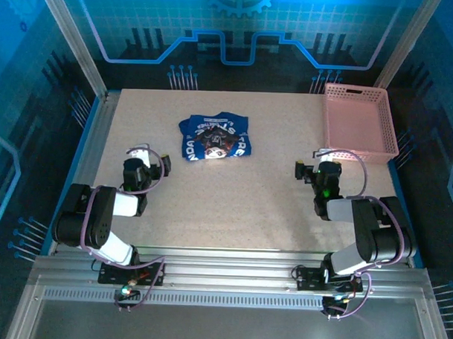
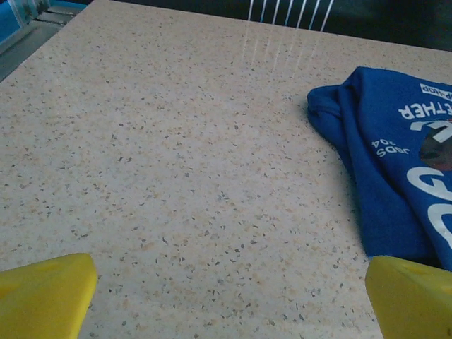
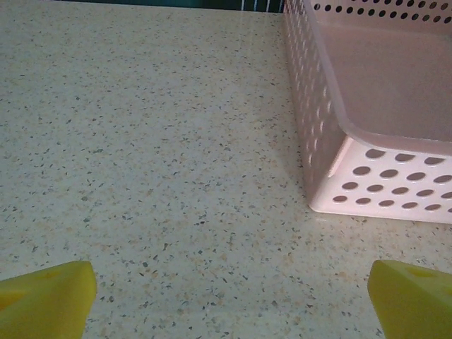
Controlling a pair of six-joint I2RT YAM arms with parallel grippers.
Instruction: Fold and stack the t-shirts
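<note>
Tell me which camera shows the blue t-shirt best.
The top external view: the whole t-shirt lies bunched mid-table, its print and outline visible. The left wrist view catches one edge of it with some white lettering, cut off at the frame's right side. The right wrist view faces the pink basket instead.

Seemingly a robotics lab cell: aluminium rails (image 1: 223, 267), blue circuit-patterned backdrop panels (image 1: 231, 28), speckled table (image 1: 269, 216).

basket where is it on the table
Top view: the basket sits in the table's far right corner, beyond the right gripper, apart from the t-shirt.
</note>
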